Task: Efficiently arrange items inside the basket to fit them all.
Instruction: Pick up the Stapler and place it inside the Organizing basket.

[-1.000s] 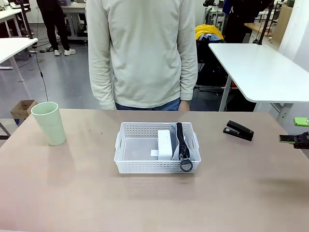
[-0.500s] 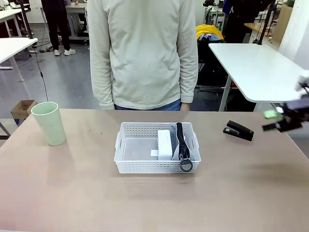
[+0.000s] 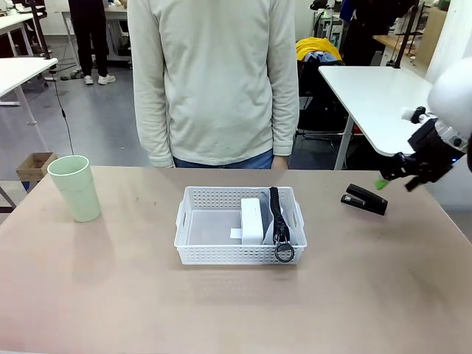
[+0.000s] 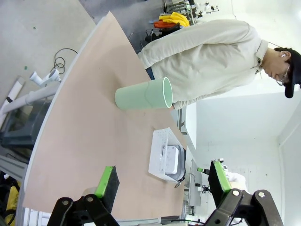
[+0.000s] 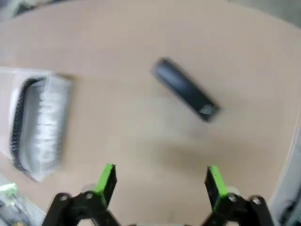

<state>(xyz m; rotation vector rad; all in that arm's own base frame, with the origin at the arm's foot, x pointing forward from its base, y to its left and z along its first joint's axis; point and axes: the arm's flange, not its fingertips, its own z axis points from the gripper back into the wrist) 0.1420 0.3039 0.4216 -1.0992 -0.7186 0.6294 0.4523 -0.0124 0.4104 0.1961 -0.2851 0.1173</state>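
Note:
The white lattice basket (image 3: 236, 254) sits mid-table and holds the white box device (image 3: 251, 220) and, against its right side, the grey pouch (image 3: 270, 225) with its black zipper strap. To the right of the basket the black stapler (image 3: 365, 199) lies on the table. My right gripper (image 3: 389, 173) hovers open just above and to the right of it. In the blurred right wrist view the stapler (image 5: 186, 89) lies ahead of the open right gripper (image 5: 160, 181). The pale green cup (image 3: 74, 188) stands upright at far left. My left gripper (image 4: 162, 181) is open and empty, well short of the cup (image 4: 143, 94).
A person in a light sweater (image 3: 217, 81) stands at the table's far edge behind the basket, arms hanging down. The left half of the basket (image 4: 157, 146) holds nothing. Bare tabletop (image 3: 236, 310) lies in front of the basket. Other white tables stand behind.
My right arm has swung left from the table's right edge and come down, ending over the stapler. Basket, cup and stapler have not moved.

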